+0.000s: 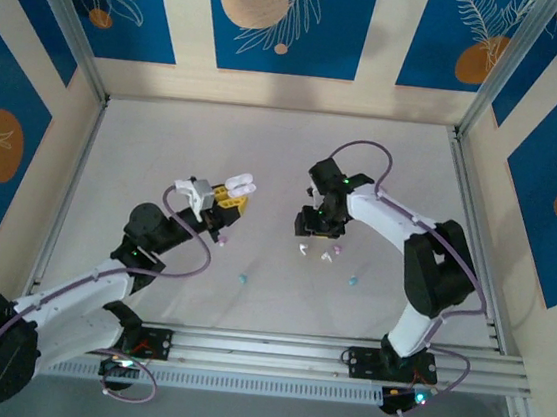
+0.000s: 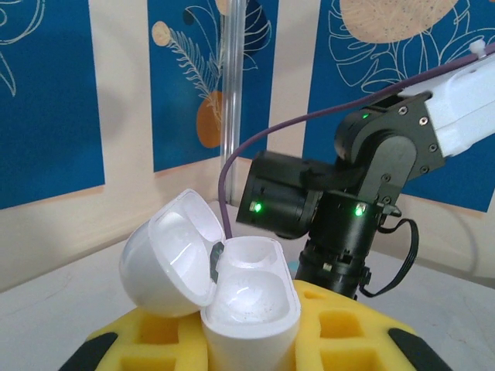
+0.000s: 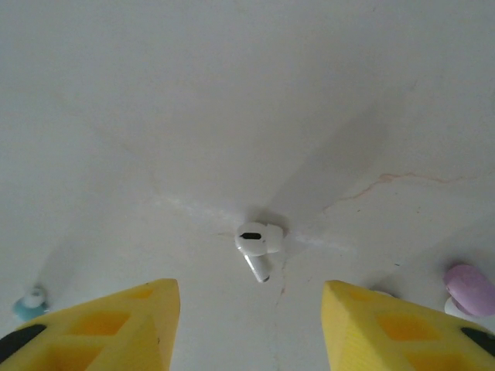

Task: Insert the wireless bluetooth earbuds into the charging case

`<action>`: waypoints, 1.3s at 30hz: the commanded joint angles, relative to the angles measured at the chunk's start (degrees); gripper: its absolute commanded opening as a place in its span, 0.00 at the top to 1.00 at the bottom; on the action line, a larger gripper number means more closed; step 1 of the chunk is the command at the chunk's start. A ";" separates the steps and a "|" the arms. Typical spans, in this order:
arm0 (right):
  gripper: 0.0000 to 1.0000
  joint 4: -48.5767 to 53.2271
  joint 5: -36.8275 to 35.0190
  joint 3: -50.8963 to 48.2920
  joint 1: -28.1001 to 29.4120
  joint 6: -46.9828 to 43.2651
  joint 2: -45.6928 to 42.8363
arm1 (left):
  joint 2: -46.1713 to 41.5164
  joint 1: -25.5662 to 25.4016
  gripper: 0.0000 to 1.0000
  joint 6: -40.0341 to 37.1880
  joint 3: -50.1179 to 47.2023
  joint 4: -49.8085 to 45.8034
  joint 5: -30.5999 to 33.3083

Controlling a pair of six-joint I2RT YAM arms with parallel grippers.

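Observation:
My left gripper (image 1: 232,195) is shut on an open white charging case (image 2: 251,305), held upright above the table between yellow pads (image 2: 344,328). Its lid (image 2: 166,259) is tipped back to the left and both wells are empty. My right gripper (image 3: 251,313) hangs open just over the table, and a white earbud (image 3: 259,241) lies ahead of its yellow fingers (image 3: 116,325), untouched. That white earbud (image 1: 301,248) lies below the right gripper (image 1: 316,233) in the top view. A pink earbud (image 3: 469,288) and a teal earbud (image 3: 31,303) lie off to the sides.
More earbuds are scattered on the table: pink (image 1: 335,247), teal (image 1: 353,278), teal (image 1: 243,277) and pink (image 1: 222,238). The right arm's wrist (image 2: 363,193) is close behind the case. Metal frame posts (image 1: 473,221) edge the table.

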State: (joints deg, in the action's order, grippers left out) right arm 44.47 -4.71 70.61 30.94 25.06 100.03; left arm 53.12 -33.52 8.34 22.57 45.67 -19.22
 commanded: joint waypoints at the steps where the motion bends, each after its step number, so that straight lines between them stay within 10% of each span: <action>1: 0.49 4.00 -3.88 2.38 1.43 0.24 2.52 | -2.52 -0.58 1.00 -2.25 -1.10 -1.01 2.14; 39: 0.66 4.79 -8.12 6.01 5.45 0.30 14.18 | -4.70 -0.58 1.00 -3.33 -1.30 -3.92 2.70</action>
State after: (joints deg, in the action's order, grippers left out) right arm 47.83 -12.53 76.47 35.70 25.47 112.42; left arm 49.12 -33.52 5.43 21.34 41.04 -17.02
